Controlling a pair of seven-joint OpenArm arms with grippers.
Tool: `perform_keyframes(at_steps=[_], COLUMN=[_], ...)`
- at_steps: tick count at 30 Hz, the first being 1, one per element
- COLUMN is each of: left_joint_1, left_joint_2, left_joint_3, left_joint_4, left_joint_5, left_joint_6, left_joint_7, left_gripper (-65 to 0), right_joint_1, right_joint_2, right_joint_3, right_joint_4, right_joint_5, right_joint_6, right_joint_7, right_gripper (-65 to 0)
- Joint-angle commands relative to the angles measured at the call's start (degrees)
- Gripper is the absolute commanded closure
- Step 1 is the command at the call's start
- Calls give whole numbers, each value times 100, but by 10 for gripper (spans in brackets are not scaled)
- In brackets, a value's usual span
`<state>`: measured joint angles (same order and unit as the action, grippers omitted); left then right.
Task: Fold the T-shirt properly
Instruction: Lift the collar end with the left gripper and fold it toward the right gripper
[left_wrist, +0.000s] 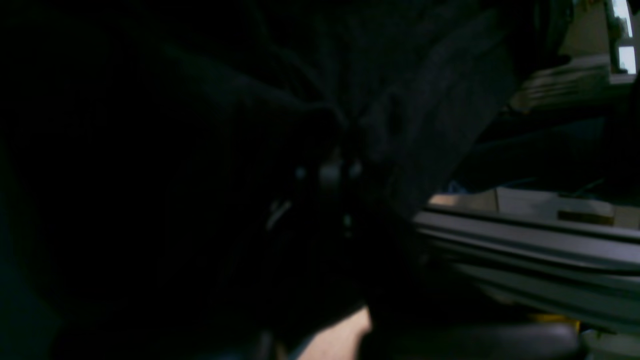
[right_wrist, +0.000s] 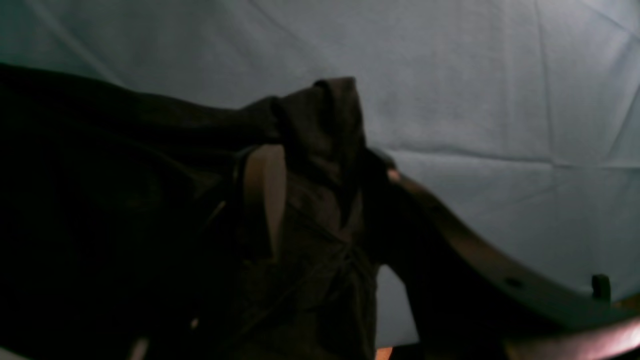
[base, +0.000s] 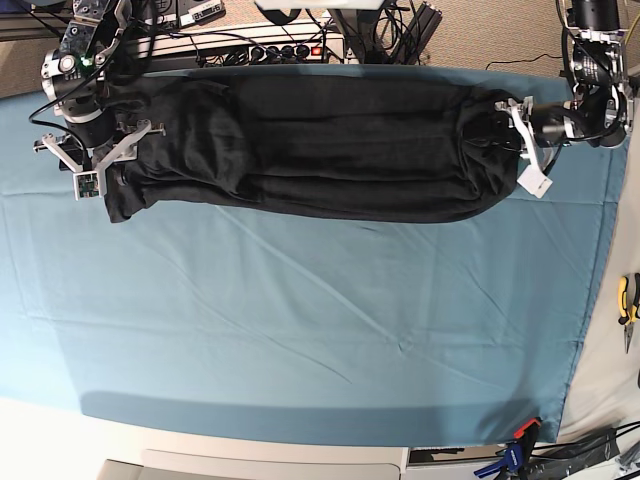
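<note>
In the left wrist view nearly everything is dark: the black T-shirt fills the frame and hangs right against the camera, and the left tool shows only as a few dim glints in the folds; its jaws read as clenched, apparently on a bunch of that fabric, though the grip itself is too dark to make out; in the right wrist view the right tool stands with jaws set apart over a gathered end of the shirt, one pale finger hovering well above the cloth, above the teal table cover; in the base view the T-shirt lies stretched in a long band along the far edge of the desk, from the far corner on the view's left, where the right tool sits, to the far corner on the view's right, where the left tool pinches it; the risk I judge from here is a slip on the left pinch, dropping that end so the band sags and creases; pulling that end further out could also drag the cover or tear cloth from the pinch.
</note>
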<state>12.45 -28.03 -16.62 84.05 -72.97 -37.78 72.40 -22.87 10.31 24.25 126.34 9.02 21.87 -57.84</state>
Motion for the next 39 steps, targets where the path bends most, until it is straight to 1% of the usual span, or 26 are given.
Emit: perform_keyframes(at_steps=[1, 5, 6, 9, 12, 16, 17, 20, 22, 27, 30, 34, 39], left_joint_1=[-105, -232, -243, -245, -245, -243, -240, -190, -162, -162, -162, -138, -103], left_joint_2=[-92, -146, -173, -234, -247, -245, -245, -243, -238, -227, -227, -227, -151], left_joint_3=[-37, -37, -37, -37, -37, -37, -37, -37, -37, -35, -33, 232, 1003], left_joint_4=[96, 195, 260, 560, 857, 1099, 1145, 1325, 1475, 1840, 1996, 2249, 2562], left_joint_5=[7, 256, 308, 531, 601, 634, 634, 634, 636, 638, 636, 739, 1322], left_joint_6=[-17, 4, 87, 96, 197, 197, 197, 192, 173, 170, 107, 109, 199], left_joint_7=[-46, -92, -146, -197, -199, -199, -199, -243, -240, -243, -243, -262, -527], left_gripper=[0, 0, 0, 0, 0, 0, 0, 0, 0, 0, 0, 0, 0], right_joint_1=[20, 20, 17, 20, 20, 17, 17, 17, 17, 20, 59, 308, 612], right_joint_2=[63, 63, 61, 61, 61, 61, 61, 61, 63, 63, 63, 66, 68], right_joint_3=[24, 24, 24, 24, 24, 24, 24, 24, 24, 24, 24, 109, 282], right_joint_4=[94, 94, 94, 94, 94, 94, 94, 92, 61, -232, -546, -1110, -1600], right_joint_5=[-9, -7, -7, -7, -7, -105, -205, -656, -876, -955, -1036, -1097, -1095], right_joint_6=[-28, -28, -28, -28, -28, -35, -85, -468, -623, -723, -807, -848, -846], right_joint_7=[131, 131, 131, 131, 131, 129, 129, 140, 190, 247, 267, 278, 280], right_gripper=[-256, -256, -256, -256, -256, -255, -256, -256, -256, -255, -256, -256, -256])
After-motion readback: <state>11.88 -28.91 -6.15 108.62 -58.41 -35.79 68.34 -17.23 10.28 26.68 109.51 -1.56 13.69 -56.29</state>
